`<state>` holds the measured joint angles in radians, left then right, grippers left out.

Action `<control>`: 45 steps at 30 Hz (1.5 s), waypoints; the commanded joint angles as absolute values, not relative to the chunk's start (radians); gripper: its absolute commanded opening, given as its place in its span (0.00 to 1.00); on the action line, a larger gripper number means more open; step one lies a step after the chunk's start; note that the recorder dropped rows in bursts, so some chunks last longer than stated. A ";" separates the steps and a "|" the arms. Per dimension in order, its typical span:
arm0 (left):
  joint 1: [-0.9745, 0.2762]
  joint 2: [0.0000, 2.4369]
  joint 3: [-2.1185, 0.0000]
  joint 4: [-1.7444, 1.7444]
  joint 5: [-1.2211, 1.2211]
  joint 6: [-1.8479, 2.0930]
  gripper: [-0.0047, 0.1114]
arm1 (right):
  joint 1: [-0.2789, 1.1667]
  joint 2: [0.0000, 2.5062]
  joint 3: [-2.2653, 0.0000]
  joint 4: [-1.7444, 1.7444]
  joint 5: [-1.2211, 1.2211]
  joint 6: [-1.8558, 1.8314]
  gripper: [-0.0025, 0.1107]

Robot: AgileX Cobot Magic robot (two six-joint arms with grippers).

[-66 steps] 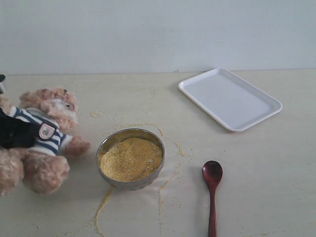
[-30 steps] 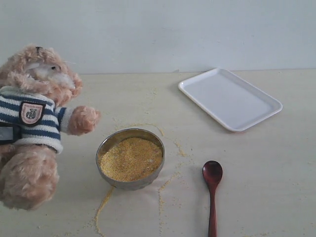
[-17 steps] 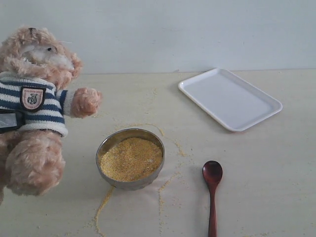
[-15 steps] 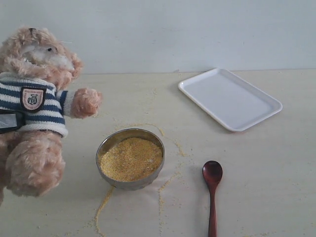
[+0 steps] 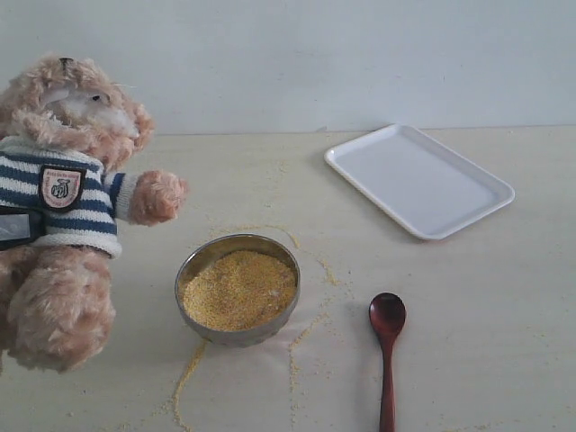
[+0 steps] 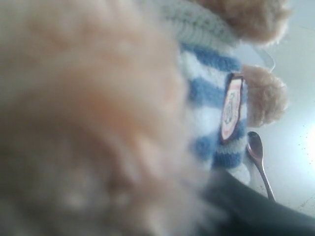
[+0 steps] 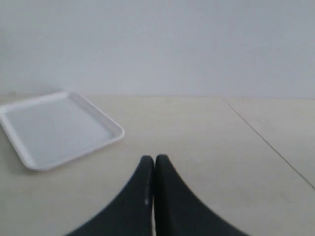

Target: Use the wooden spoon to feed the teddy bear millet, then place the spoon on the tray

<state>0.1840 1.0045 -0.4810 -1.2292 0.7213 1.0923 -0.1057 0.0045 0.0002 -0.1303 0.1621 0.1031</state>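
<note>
left gripper (image 5: 16, 227) clamps bear (image 5: 67, 180) torso, soft | right gripper (image 7: 154, 164) clenched, empty, tray (image 7: 59, 128) ahead | spoon (image 5: 388, 360) flat on tabletop (image 5: 504, 315), beyond bear from left gripper; looks stiff, slim, light: pinch mid-handle

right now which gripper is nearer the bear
Left. The left gripper grips the bear at its torso. The right gripper hangs shut over the table with the tray ahead, nowhere near the bear.
</note>
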 commanded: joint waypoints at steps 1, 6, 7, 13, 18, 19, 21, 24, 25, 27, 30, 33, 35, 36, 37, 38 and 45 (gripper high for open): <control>0.178 0.996 -0.481 -1.238 0.712 1.107 0.08 | -0.107 0.000 0.000 0.208 -0.051 0.390 0.02; 0.178 0.996 -0.481 -1.238 0.653 1.107 0.08 | -0.107 0.000 0.000 0.354 -0.125 0.545 0.02; 0.178 0.996 -0.481 -1.238 0.648 1.107 0.08 | -0.107 0.000 0.000 0.354 -0.129 0.550 0.02; 0.178 0.996 -0.481 -1.223 0.662 1.107 0.08 | -0.107 0.000 0.000 0.362 -0.372 0.559 0.02; 0.178 1.004 -0.478 -1.252 0.655 1.107 0.08 | -0.107 0.055 -0.053 0.320 -0.624 0.557 0.02; 0.178 1.011 -0.478 -1.262 0.646 1.107 0.08 | -0.107 0.090 -0.088 0.220 -0.559 0.458 0.02; 0.178 1.040 -0.476 -1.296 0.616 1.116 0.08 | -0.107 0.231 -0.185 -0.048 -0.277 0.364 0.02; 0.178 1.099 -0.476 -1.316 0.595 1.119 0.08 | -0.107 0.512 -0.281 -0.106 -0.075 0.496 0.02; 0.178 1.117 -0.476 -1.316 0.604 1.119 0.08 | -0.107 0.593 -0.307 -0.121 -0.067 0.485 0.02; 0.178 1.161 -0.476 -1.301 0.645 1.119 0.08 | -0.094 0.772 -0.360 -0.143 0.000 0.487 0.02; 0.178 1.217 -0.476 -1.284 0.681 1.136 0.08 | 0.017 0.985 -0.454 -0.139 0.252 0.425 0.02; 0.178 1.261 -0.476 -1.279 0.683 1.172 0.08 | 0.315 1.170 -0.551 -0.080 0.387 0.134 0.02; 0.178 1.267 -0.476 -1.260 0.687 1.190 0.08 | 0.517 1.243 -0.558 -0.084 0.379 0.056 0.02; 0.178 1.267 -0.476 -1.262 0.682 1.203 0.08 | 0.572 1.265 -0.558 -0.086 0.379 0.055 0.02; 0.178 1.267 -0.476 -1.278 0.670 1.219 0.08 | 0.653 1.308 -0.558 -0.086 0.372 0.055 0.02; 0.178 1.267 -0.476 -1.285 0.670 1.224 0.08 | 0.680 1.329 -0.558 -0.089 0.360 0.053 0.03; 0.178 1.267 -0.476 -1.314 0.662 1.232 0.08 | 0.709 1.419 -0.558 0.007 0.257 0.081 0.49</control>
